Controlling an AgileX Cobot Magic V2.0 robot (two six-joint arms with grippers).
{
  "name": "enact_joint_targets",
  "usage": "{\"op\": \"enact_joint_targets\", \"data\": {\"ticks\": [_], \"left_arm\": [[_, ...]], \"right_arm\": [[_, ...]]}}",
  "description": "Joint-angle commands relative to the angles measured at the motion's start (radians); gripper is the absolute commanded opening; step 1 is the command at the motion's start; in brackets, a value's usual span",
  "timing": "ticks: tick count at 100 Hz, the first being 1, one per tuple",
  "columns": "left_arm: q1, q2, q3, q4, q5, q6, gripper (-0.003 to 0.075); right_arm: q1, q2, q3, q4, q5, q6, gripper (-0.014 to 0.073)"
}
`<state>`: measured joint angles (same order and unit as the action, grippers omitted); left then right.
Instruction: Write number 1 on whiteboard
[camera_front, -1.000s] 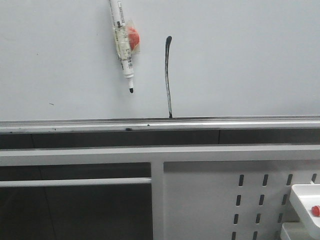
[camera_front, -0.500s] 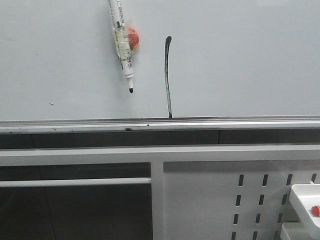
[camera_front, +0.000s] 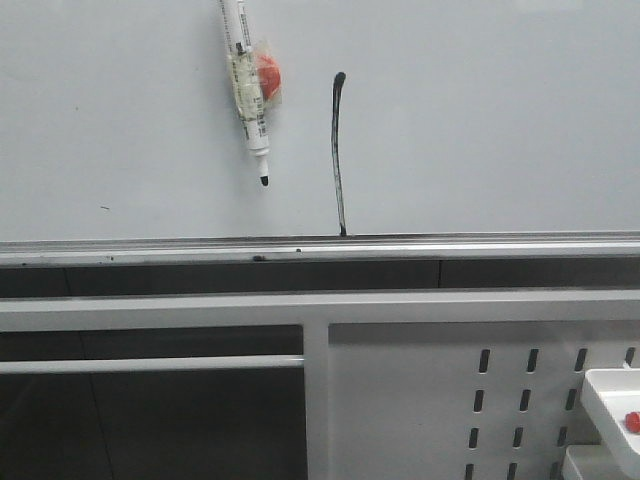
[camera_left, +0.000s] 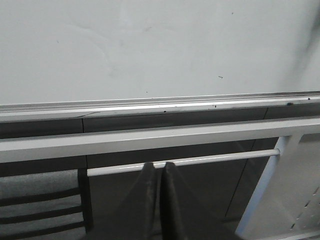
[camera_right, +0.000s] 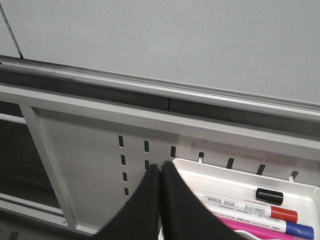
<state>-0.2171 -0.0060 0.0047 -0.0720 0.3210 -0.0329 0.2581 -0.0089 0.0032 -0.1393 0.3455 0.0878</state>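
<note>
The whiteboard (camera_front: 480, 130) fills the upper half of the front view, with a silver rail (camera_front: 450, 247) along its lower edge. The number 1 (camera_front: 338, 150) is a thin black stroke running from a blob at its top down to the rail; its lower end also shows in the right wrist view as a line (camera_right: 11, 31). A white marker (camera_front: 248, 95) hangs tip-down in front of the board left of the stroke, beside a red piece (camera_front: 268, 75). My left gripper (camera_left: 160, 165) is shut and empty below the rail. My right gripper (camera_right: 160, 166) is shut and empty by the tray. Neither arm shows in the front view.
A white perforated metal panel (camera_front: 420, 400) stands below the board at the right. A white tray (camera_right: 235, 181) hangs on it, holding a red-ended marker (camera_right: 250, 207), a blue-ended one (camera_right: 280, 226) and a black cap (camera_right: 270, 196). A horizontal grey bar (camera_left: 200, 160) crosses behind the left gripper.
</note>
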Motion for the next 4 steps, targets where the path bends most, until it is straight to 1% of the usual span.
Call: {"op": "enact_joint_targets", "data": {"ticks": [1, 4], "left_arm": [[0.001, -0.021, 0.033, -0.004, -0.076, -0.007, -0.0020], [0.001, -0.021, 0.033, -0.004, -0.076, -0.007, -0.0020]], "right_arm": [[-0.007, -0.021, 0.017, 0.002, -0.035, 0.000, -0.0050], [-0.007, -0.021, 0.017, 0.002, -0.035, 0.000, -0.0050]]}}
